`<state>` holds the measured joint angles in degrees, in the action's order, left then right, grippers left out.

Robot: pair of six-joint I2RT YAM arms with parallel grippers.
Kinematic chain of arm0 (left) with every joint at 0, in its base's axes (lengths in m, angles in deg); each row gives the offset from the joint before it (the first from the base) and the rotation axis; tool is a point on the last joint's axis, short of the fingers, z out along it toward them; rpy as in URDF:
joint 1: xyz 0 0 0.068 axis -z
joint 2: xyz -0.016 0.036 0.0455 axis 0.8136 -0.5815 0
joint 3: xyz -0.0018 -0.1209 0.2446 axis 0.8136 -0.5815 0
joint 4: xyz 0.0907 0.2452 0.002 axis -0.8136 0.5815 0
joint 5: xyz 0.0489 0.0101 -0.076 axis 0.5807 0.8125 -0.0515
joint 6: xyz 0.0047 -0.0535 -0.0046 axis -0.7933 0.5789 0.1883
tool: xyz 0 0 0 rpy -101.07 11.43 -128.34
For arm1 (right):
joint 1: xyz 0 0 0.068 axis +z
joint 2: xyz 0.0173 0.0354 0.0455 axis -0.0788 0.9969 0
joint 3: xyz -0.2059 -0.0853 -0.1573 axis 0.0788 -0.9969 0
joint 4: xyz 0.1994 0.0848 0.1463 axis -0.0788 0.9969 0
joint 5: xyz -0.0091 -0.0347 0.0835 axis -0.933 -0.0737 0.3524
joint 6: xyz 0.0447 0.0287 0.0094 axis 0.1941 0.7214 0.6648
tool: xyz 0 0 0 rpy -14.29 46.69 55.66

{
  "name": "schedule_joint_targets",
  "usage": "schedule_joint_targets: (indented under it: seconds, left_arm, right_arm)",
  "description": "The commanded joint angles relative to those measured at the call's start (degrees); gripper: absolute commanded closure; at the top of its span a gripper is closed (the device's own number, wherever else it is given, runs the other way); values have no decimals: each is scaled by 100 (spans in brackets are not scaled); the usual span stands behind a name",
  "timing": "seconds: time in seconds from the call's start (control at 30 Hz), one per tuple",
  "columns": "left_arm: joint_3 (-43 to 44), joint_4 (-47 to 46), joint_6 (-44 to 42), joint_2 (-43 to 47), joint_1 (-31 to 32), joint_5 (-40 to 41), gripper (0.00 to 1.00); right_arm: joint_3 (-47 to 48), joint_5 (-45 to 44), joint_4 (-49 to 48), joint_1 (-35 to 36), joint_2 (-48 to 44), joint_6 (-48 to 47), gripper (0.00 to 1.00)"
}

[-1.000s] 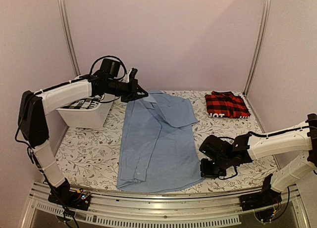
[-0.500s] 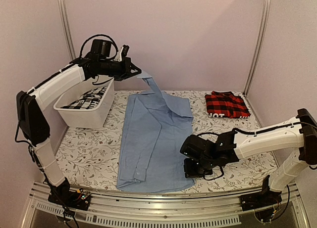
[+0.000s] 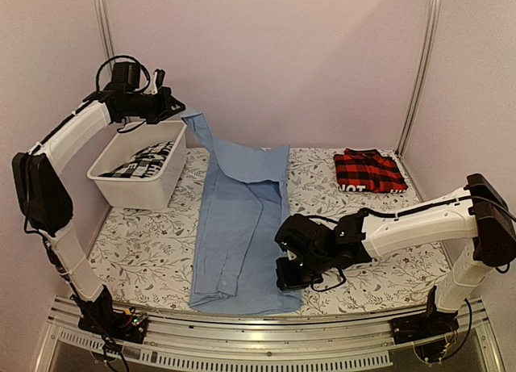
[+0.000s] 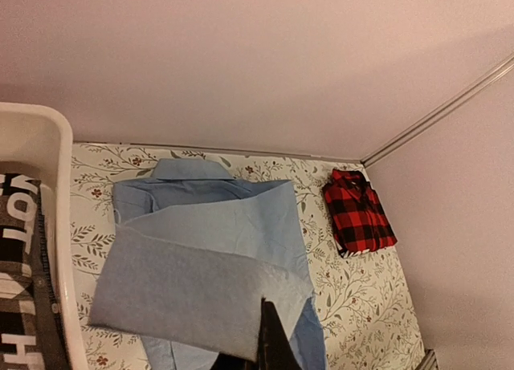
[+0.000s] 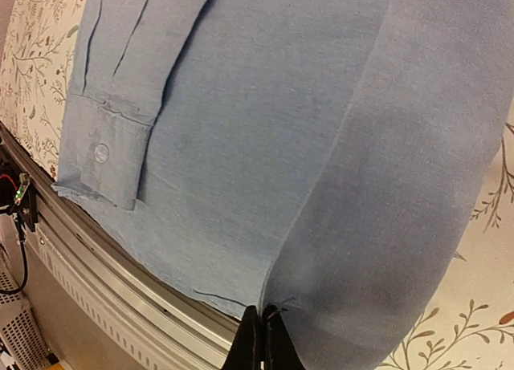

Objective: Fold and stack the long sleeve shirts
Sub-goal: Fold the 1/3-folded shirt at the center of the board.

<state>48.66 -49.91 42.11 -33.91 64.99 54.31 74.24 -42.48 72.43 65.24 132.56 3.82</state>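
The light blue shirt lies lengthwise on the floral table, collar at the back. My left gripper is shut on its upper right part and holds it high over the white bin, so the cloth hangs in a strip; the left wrist view shows the lifted cloth over a dark finger. My right gripper is shut on the shirt's lower right hem, folded over onto the body. The red-and-black plaid shirt lies folded at the back right, also in the left wrist view.
A white bin with black-and-white printed cloth stands at the back left, below my left gripper. The metal rail runs along the table's front edge, close to the shirt's hem. Walls close in on the back and sides.
My left gripper has risen and moved left over the bin, pulling the shirt's right part up and across. My right gripper has dragged the lower right hem leftward over the body.
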Motion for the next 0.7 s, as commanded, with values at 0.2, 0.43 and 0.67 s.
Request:
schedule_joint_targets:
  seconds: [0.2, 0.43, 0.67]
  left_arm:
    - [277, -28, -238, 128, -437, -127, 100]
    - [398, -250, -140, 83, -527, -352, 100]
    - [695, -247, -125, -73, -527, -471, 100]
  right_arm:
    - [611, 607, -362, -23, 787, -433, 100]
    - [686, 946, -697, -157, 1048, -441, 100]
    - [839, 1032, -771, -207, 1059, -550, 100]
